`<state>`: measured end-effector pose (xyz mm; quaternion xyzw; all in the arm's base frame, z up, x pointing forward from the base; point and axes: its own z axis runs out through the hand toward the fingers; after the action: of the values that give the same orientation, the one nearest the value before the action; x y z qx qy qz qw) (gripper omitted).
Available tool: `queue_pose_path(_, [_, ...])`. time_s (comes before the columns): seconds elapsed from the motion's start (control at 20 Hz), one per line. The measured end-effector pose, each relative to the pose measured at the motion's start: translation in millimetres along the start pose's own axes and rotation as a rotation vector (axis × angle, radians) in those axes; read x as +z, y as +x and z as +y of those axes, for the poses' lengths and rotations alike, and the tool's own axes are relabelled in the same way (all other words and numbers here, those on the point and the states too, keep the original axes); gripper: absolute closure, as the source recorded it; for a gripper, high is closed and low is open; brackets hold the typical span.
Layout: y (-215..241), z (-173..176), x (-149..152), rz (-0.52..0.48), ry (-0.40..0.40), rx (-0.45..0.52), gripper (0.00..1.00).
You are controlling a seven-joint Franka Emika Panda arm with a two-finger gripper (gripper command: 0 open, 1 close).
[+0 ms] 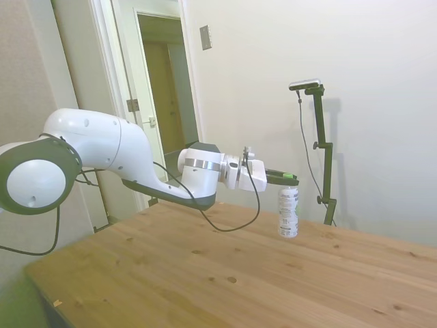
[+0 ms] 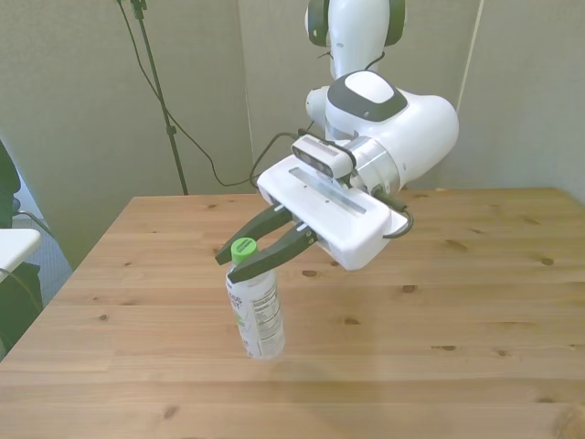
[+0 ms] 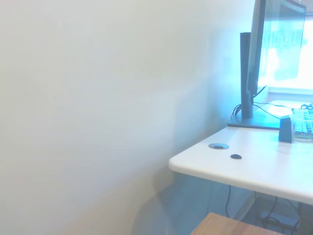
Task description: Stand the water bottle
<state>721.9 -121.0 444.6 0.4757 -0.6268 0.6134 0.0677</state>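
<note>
One water bottle hangs upright from the hand above the wooden tabletop in the side view, toward the far side of the wood, with its base off the surface and its white label facing the camera. The white arm stretches out level from the picture's left, and its hand lies flat at the height of the green cap, the dark fingers reaching the cap from the side.

From the front view the bottle hangs near the middle of the tabletop, a little toward the front view's left, upright with a slight lean. The hand is spread only as far as the cap, which sits between the two dark fingers; they hold it from either side. The wide white body of the hand hangs above and behind the bottle.

In the wrist view neither the bottle nor the hand shows; the camera looks at a pale wall, a white desk with a dark monitor stand on it, and a corner of the wooden tabletop
</note>
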Motion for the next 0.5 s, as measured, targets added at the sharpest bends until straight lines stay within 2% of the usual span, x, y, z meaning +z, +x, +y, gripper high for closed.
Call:
queue_pose_path(0.35, [-29.1,-1.4,23.6,0.015,0.020,-0.011,1.00])
queue_pose_path(0.5, [-45.8,-8.1,24.9,0.017,0.036,-0.007,1.00])
